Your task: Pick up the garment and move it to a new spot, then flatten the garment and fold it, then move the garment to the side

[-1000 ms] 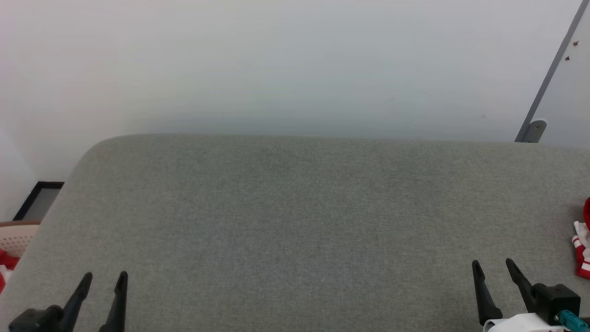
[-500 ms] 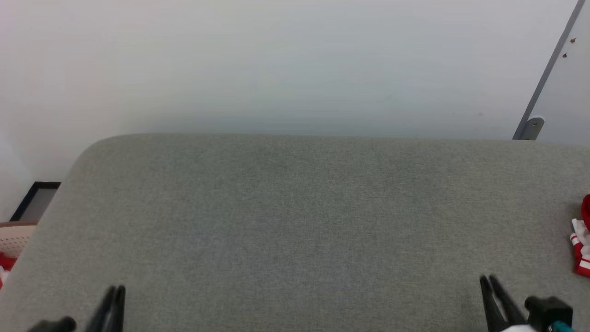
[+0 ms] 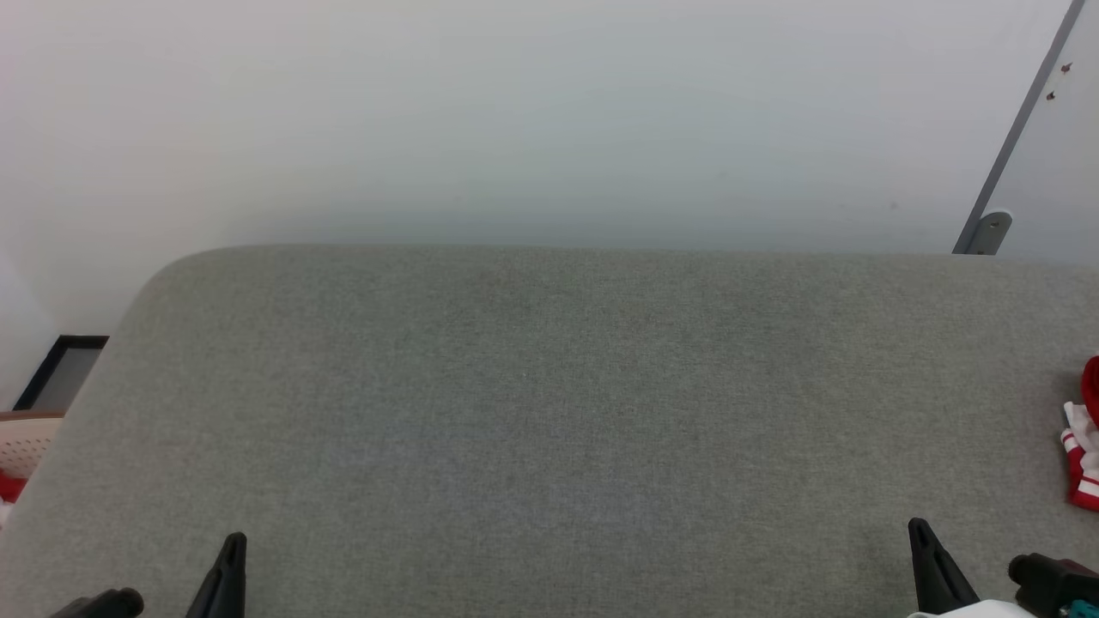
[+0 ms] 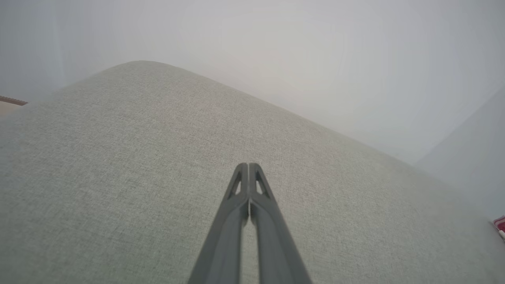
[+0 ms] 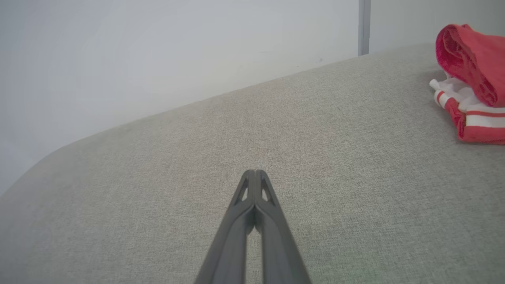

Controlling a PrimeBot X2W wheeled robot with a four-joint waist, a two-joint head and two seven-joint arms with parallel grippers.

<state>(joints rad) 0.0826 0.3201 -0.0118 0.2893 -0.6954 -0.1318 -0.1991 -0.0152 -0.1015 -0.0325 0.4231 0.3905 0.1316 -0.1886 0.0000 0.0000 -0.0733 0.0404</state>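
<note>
While the left claw (image 3: 233, 542) and right claw (image 3: 919, 528) hover pinched shut and empty, the garment (image 5: 469, 79) lies folded at the far right of the grey padded surface (image 3: 549, 386). Soft, light, floppy stuff, I'd say: pinch the striped trim, likely the firmest edge. Plain pale wall (image 3: 515, 112) behind, beige basket (image 3: 26, 438) off left.

The garment (image 3: 1083, 446) is running off the head view's right edge, the beige basket (image 3: 24, 439) off its left; the left gripper (image 3: 233, 542) and right gripper (image 3: 919, 528) are being cropped by its bottom edge.
</note>
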